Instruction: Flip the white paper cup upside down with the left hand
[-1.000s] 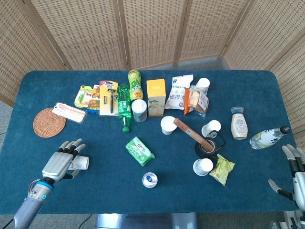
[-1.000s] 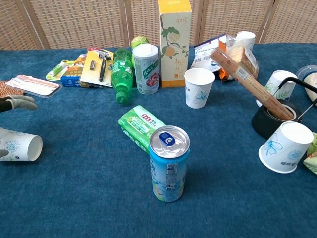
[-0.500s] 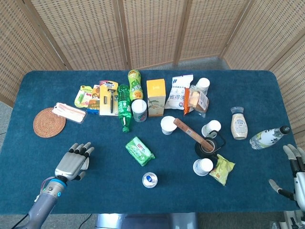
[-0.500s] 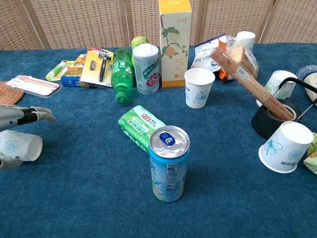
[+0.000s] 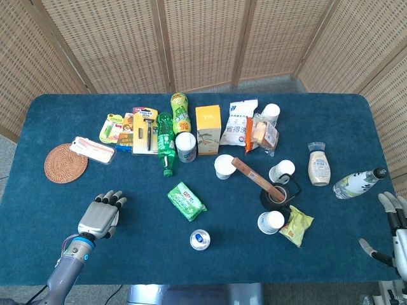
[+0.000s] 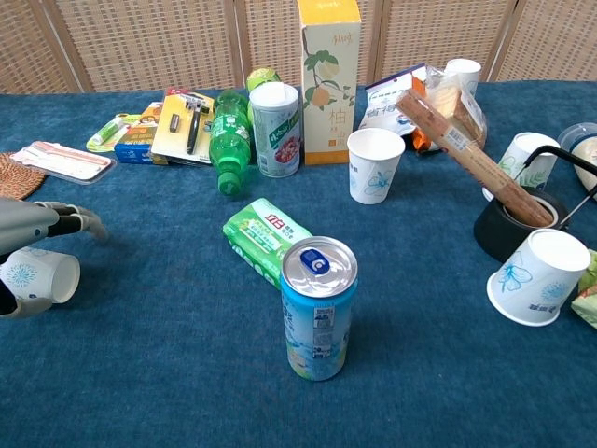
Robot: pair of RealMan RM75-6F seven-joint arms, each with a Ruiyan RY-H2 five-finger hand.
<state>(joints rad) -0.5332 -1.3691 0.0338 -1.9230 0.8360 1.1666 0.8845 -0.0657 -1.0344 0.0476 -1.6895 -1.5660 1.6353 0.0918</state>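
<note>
The white paper cup (image 6: 39, 275) lies on its side at the near left of the table, its mouth facing right. My left hand (image 6: 33, 229) hovers over it with the fingers (image 6: 70, 220) arched above and past the rim and the thumb (image 6: 20, 304) on its near side; no firm grip shows. In the head view the left hand (image 5: 100, 216) covers the cup entirely. My right hand (image 5: 394, 227) sits at the table's near right corner, fingers spread and holding nothing.
A green packet (image 6: 265, 235) and a blue can (image 6: 318, 306) stand to the right of the cup. Further back are a green bottle (image 6: 226, 140), a razor pack (image 6: 182, 122) and a woven coaster (image 5: 65, 162). More paper cups (image 6: 375, 164) stand mid-table and to the right.
My left hand has slid slightly to the right and over the cup, hiding it in the head view. Its fingers have curled downward. The right hand stays put.
</note>
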